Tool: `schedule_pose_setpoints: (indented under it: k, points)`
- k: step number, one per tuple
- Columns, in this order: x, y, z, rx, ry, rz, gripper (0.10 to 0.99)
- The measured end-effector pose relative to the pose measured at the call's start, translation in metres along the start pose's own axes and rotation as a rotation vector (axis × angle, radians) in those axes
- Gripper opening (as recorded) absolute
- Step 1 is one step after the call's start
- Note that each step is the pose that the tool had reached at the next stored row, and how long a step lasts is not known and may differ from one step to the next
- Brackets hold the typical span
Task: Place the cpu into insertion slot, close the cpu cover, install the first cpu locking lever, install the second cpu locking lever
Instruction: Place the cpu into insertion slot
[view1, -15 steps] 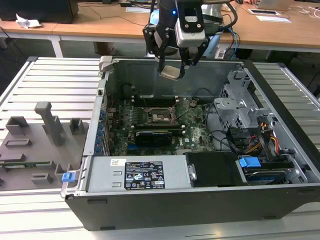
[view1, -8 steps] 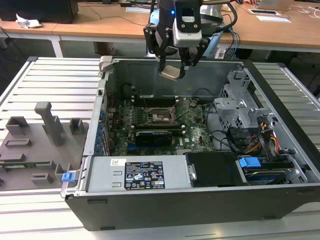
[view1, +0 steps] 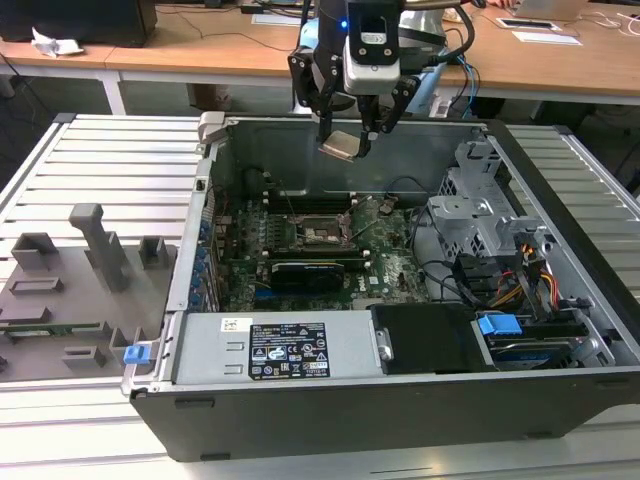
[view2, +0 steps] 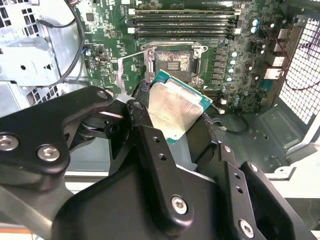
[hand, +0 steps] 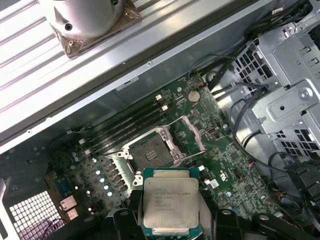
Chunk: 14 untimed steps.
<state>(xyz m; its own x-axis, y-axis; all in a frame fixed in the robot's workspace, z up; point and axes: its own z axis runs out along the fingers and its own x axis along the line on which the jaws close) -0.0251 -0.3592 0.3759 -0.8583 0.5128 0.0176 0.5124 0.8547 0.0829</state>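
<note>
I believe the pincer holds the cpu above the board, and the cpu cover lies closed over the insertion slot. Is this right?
Not quite. The cpu cover stands swung open beside the insertion slot, which lies bare, as the first wrist view shows. The pincer does hold the cpu above the board.

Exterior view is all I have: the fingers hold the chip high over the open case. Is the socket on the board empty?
Observer: Yes. In the first wrist view the insertion slot shows its bare dark contact field, beyond the held cpu.
Operator: Anything lying over that opening?
Observer: No. The cpu cover stands swung up beside the slot, off the opening.
</note>
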Motion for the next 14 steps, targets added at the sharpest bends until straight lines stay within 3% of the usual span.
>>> schedule_pose_setpoints:
  k: [10,11,14]
  points:
    - [0.0000,0.0000,0.0003,-0.002,-0.0076,0.091,0.537]
    - [0.0000,0.0000,0.0007,-0.002,-0.0109,0.131,0.537]
    - [0.0000,-0.0001,0.0010,-0.003,-0.0141,0.169,0.537]
